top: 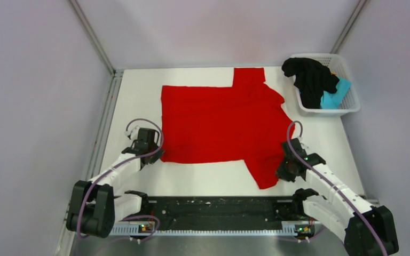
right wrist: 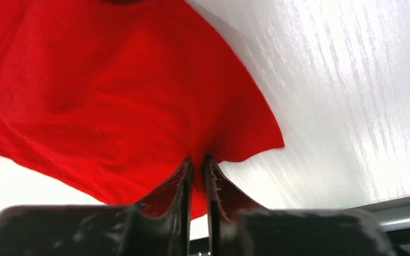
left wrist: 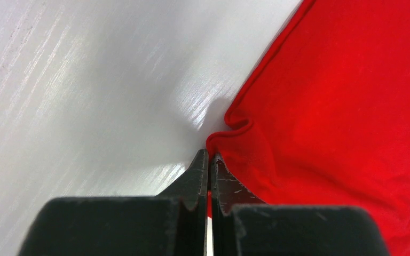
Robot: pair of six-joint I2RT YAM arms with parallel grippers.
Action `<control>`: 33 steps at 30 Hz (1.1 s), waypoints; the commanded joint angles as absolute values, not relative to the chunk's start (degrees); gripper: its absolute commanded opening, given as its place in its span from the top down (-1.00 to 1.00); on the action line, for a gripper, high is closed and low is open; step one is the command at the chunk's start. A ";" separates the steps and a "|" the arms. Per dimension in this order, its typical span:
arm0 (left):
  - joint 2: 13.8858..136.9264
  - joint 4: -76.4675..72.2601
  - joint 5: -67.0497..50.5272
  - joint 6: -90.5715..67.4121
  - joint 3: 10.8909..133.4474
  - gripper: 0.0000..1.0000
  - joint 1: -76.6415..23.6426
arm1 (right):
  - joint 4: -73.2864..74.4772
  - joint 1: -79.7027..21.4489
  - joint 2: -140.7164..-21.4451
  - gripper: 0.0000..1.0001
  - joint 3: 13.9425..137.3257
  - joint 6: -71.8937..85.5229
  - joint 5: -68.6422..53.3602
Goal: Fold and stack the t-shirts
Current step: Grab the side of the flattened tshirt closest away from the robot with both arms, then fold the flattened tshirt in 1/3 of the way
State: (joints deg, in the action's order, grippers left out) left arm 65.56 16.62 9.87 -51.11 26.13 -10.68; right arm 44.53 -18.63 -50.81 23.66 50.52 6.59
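Observation:
The red t-shirt (top: 219, 120) lies spread flat on the white table, one sleeve at the far edge, the other at the near right. My left gripper (top: 156, 156) is shut on the shirt's near left corner; in the left wrist view (left wrist: 209, 156) the hem (left wrist: 229, 130) is pinched between the closed fingers. My right gripper (top: 284, 166) is shut on the shirt's cloth by the near sleeve; in the right wrist view (right wrist: 197, 160) red cloth (right wrist: 139, 106) is bunched between the fingers. The black t-shirt (top: 309, 77) and the light blue t-shirt (top: 335, 96) lie crumpled in the basket.
A white lattice basket (top: 352, 106) stands at the far right of the table. Grey walls close in the table on the left, back and right. The arms' black base rail (top: 219, 213) runs along the near edge.

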 commanded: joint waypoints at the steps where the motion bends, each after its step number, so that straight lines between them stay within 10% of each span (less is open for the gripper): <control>1: 65.94 16.44 9.67 -51.41 27.07 1.00 -10.63 | 39.25 -19.32 -51.39 0.90 21.41 51.49 6.14; 28: 50.69 28.03 3.84 -54.21 20.12 1.00 -10.63 | 80.07 -22.55 -41.79 1.00 48.47 42.04 -1.09; 33: 49.79 32.81 4.02 -53.17 22.58 0.27 -10.71 | 77.00 -22.56 -41.95 1.00 47.64 41.63 -0.26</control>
State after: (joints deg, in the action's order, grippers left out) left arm 51.03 27.59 4.01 -53.36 20.56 -10.68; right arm 77.91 -21.78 -42.39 46.30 42.96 -0.32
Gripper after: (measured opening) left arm 0.244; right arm 0.009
